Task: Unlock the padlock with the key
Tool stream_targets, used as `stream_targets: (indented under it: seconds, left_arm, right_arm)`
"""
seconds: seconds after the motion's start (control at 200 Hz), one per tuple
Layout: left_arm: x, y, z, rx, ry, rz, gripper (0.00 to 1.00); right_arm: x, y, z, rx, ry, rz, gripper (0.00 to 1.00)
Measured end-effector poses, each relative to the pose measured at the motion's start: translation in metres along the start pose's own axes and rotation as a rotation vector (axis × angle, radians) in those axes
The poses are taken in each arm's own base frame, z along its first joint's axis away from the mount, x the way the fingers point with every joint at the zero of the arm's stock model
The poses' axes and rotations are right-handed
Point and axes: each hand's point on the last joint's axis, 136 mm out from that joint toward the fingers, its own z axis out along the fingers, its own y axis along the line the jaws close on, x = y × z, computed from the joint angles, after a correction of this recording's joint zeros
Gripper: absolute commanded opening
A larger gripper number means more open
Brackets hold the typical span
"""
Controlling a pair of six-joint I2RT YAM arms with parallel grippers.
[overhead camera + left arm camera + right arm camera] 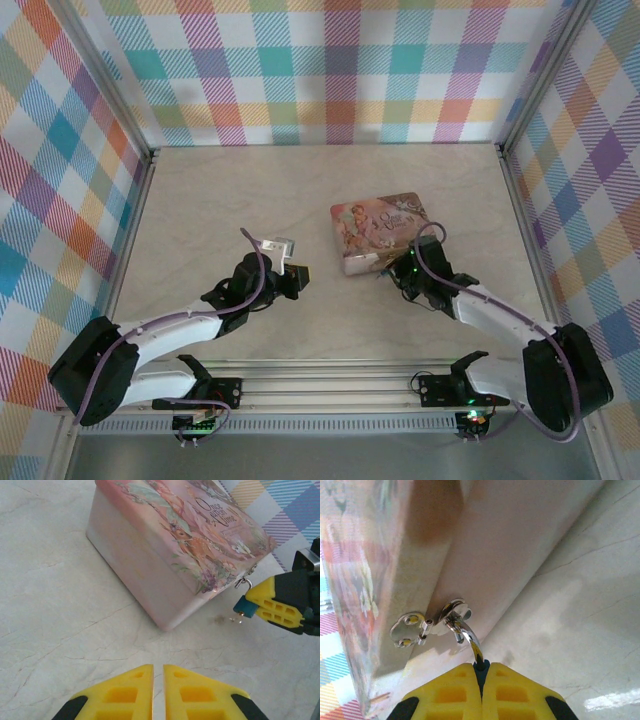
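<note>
Padlock (245,606) is hanging, unlocked, on the pink box's (165,540) hasp (435,625).
Right gripper (481,680) is clamping it; left gripper (158,680) is hovering slightly open.

The right gripper (481,672) pinches the little padlock (473,643)
Its shiny hook goes through the metal latch (427,625) on the pink box (520,540), which sits on the pale table (590,620).
</note>
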Motion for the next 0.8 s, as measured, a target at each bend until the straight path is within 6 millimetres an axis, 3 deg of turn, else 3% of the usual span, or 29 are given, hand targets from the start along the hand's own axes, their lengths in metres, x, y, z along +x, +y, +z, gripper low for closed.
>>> stream_targets:
  seconds: [0.19,0.365,0.625,0.805]
  left_arm:
    - [0.003,0.002,-0.001,-0.008,0.014,0.016,0.13]
    - [0.002,0.001,-0.005,-0.006,0.01,0.028,0.13]
    - [-0.002,-0.002,-0.011,0.0,-0.001,0.036,0.13]
    - [-0.004,-0.003,-0.013,0.002,-0.007,0.04,0.14]
  right_arm:
    - [0.004,-0.019,0.014,0.032,0.021,0.056,0.0]
    - [0.003,-0.02,0.014,0.017,0.013,0.084,0.0]
    - [-0.008,-0.01,0.005,-0.025,-0.003,0.128,0.0]
    - [-0.013,0.008,0.002,-0.063,-0.008,0.127,0.0]
